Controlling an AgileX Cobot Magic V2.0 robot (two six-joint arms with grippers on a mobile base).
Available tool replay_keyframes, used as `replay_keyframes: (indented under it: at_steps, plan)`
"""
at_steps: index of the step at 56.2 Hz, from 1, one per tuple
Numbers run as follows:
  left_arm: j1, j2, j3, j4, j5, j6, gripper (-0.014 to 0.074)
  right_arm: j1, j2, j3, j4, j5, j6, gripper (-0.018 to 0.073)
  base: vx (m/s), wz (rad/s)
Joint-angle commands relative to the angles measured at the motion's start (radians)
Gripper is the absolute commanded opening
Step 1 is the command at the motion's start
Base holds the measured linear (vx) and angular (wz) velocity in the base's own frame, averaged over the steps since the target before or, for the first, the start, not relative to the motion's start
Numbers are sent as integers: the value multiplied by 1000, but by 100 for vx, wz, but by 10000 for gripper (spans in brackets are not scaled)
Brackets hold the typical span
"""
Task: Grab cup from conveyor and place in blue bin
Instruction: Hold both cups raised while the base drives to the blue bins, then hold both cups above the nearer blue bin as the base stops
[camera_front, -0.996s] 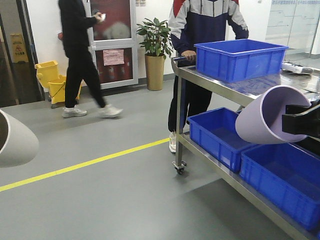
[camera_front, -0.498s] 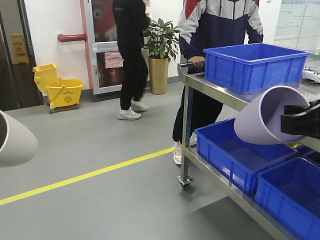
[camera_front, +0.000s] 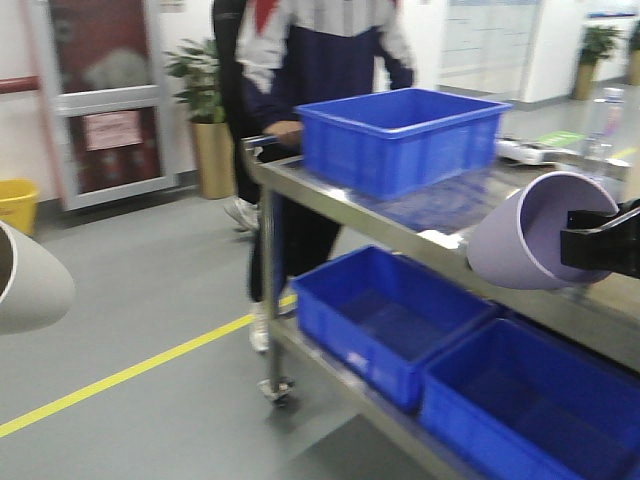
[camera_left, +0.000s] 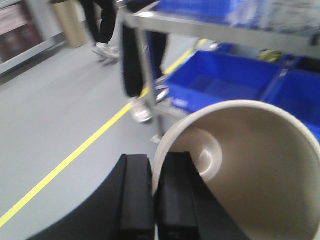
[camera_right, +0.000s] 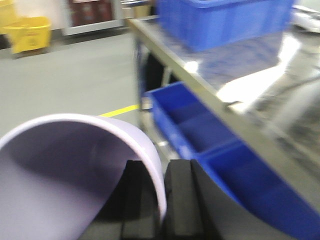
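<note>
Lilac cup (camera_front: 525, 235), rim pinched by right claw (camera_right: 161, 197), mouth toward frame right, hangs at right edge above lower-right blue bin (camera_front: 455, 425); left claw (camera_left: 156, 195), pinching cream cup (camera_left: 240, 170), lies well apart.

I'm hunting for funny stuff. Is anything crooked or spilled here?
Yes, both cups lie sideways. The left claw pinches the cream cup by its rim, and the right claw pinches the purple cup. Both look empty, and nothing has spilled.
</note>
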Motion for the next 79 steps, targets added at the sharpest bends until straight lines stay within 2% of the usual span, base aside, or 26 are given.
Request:
replay_keyframes:
  at_steps: [1, 44, 79]
  plan:
    - [0, -13, -27, -17, -85, -2, -6, 0, -22, -32, -6, -92, 3, -9, 28, -75]
    - [0, -13, -27, -17, -85, -2, -6, 0, -22, -32, -6, -92, 3, -9, 26, -76]
    - [0, -13, -27, -16, -85, -2, -6, 0, -22, -32, -6, -92, 3, -9, 22, -37]
